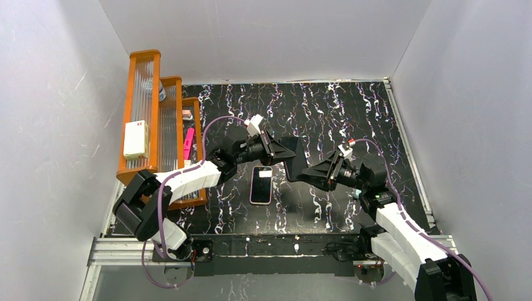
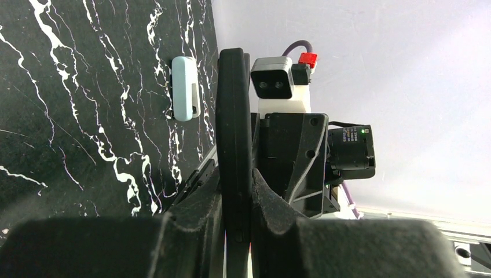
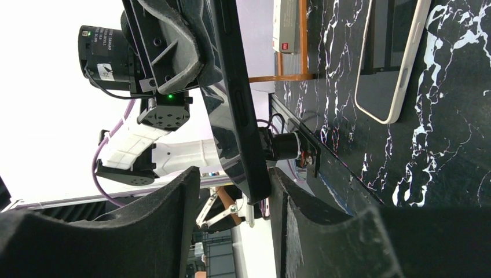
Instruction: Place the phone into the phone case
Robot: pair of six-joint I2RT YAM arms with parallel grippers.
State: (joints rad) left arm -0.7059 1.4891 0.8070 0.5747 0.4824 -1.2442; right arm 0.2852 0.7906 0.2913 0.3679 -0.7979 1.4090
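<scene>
Top view: I see the left tool and right tool meeting above the counter, with the case flat close by.

Left wrist: the left tool clamps the phone edge-on in the air. No case shows here.

Right wrist: only this view shows the right tool's fingers slack around the phone, and the case's rim. I'd level the phone, match the corners, then press.

A black, white-veined table carries the phone case (pale pink rim showing). An orange rack stands left of the case, and a small pale-blue object lies to its right.
</scene>
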